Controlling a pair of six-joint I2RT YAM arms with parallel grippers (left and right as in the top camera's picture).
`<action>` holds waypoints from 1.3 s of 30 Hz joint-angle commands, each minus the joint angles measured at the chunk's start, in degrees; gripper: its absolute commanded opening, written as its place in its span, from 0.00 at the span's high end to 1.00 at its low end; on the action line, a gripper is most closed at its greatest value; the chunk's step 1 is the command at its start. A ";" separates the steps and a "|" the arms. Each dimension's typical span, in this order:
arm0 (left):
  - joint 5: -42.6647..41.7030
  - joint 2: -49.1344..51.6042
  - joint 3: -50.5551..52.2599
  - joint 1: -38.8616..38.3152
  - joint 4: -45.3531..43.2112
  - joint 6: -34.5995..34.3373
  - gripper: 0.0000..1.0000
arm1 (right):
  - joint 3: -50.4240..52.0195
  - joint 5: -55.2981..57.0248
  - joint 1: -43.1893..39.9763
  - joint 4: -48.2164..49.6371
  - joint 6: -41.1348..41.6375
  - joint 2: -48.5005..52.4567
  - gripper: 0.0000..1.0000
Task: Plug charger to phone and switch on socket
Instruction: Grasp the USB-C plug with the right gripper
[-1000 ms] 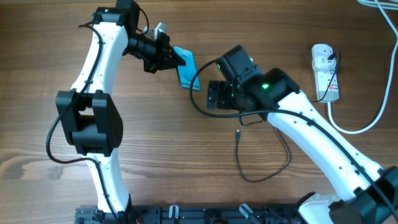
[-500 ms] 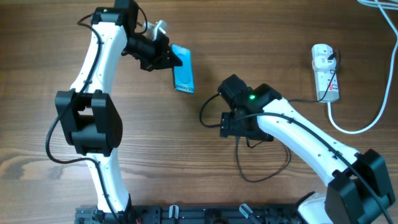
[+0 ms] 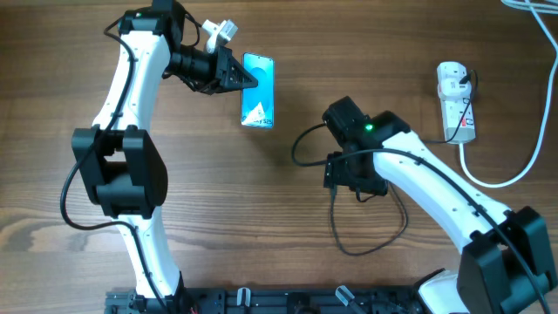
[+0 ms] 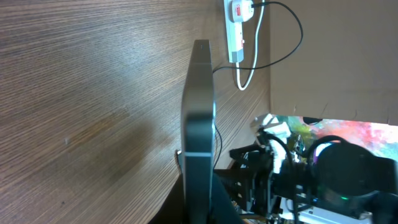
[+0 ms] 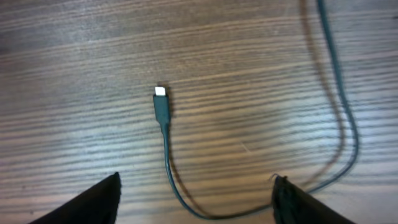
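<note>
The phone (image 3: 258, 90), with its cyan screen facing up, is held at one long edge by my left gripper (image 3: 234, 76), which is shut on it at the back left. In the left wrist view the phone (image 4: 198, 112) shows edge-on between the fingers of the left gripper (image 4: 199, 208). The charger's metal-tipped plug (image 3: 334, 187) lies on the table. My right gripper (image 3: 347, 177) hovers just above it, open and empty. In the right wrist view the plug (image 5: 161, 104) lies ahead of the spread right gripper (image 5: 196, 200). The socket (image 3: 455, 103) lies at the far right.
The thin black cable (image 3: 349, 249) loops over the table in front of the right arm. A thick white cable (image 3: 514, 170) curves from the socket toward the right edge. The socket also shows far off in the left wrist view (image 4: 238, 28).
My left gripper has turned the phone's screen more toward the camera. My right arm has come down and to the right, to above the plug.
</note>
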State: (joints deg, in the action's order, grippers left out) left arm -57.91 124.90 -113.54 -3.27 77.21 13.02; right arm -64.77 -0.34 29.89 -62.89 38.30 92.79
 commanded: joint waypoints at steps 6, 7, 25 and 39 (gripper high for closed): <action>-0.94 -2.12 -1.11 -0.66 -1.60 0.26 0.96 | 6.40 -4.17 2.86 5.62 3.06 1.11 0.44; -0.87 -2.12 -1.11 -1.05 -1.77 0.26 0.96 | 6.40 -3.96 2.91 5.75 3.58 1.42 0.44; 4.44 -2.12 -1.11 -2.84 -1.73 -1.90 0.96 | 10.71 -2.58 4.81 16.31 4.98 9.01 0.64; 4.46 -2.14 -1.11 -2.84 -1.09 -1.90 0.96 | 10.91 -1.66 4.81 17.64 3.82 9.01 0.86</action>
State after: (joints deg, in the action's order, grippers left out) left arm -52.10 124.90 -113.54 -6.37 76.05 11.46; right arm -55.09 -2.48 34.52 -45.98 42.22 100.92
